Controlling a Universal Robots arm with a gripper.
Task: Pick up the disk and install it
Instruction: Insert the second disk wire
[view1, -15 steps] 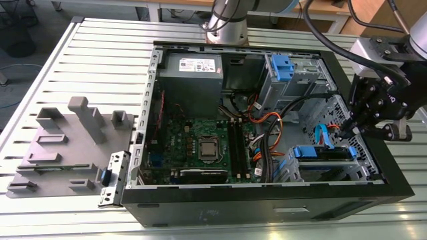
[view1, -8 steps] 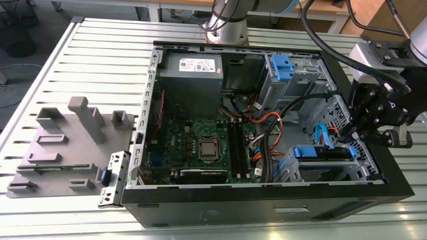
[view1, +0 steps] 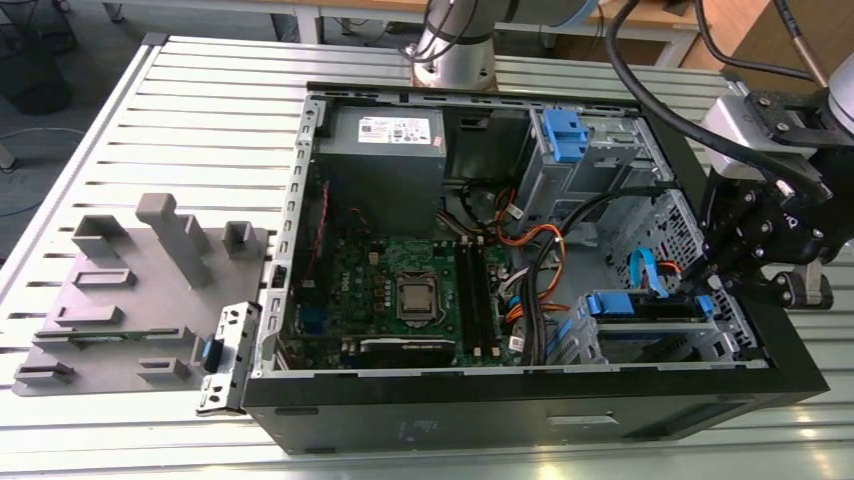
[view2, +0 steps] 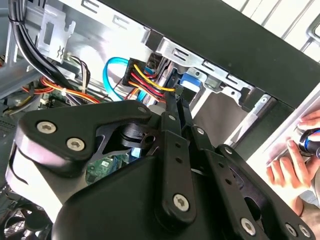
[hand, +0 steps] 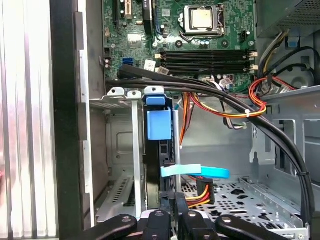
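At the drive bay (hand: 136, 150), the disk (hand: 159, 125) sits edge-on in its slot. The end effector (hand: 174, 200) is closed at its outer end. Insertion judged in hand; seating calls for straight pressure, clear of cables (hand: 200, 192).

The black tool (view2: 176, 98) fills the foreground, its linkage arms studded with silver screws, and it narrows toward the blue bracket of the disk (view2: 193, 83), which sits in a metal bay under the black case wall (view2: 225, 35). Just beside its tip are a connector with yellow, red and black wires (view2: 139, 75) and a light blue cable (view2: 111, 70). A green circuit board (view2: 106, 169) shows through a gap in the linkage. At the frame's edge, outside the case, is a person's hand (view2: 292, 162).
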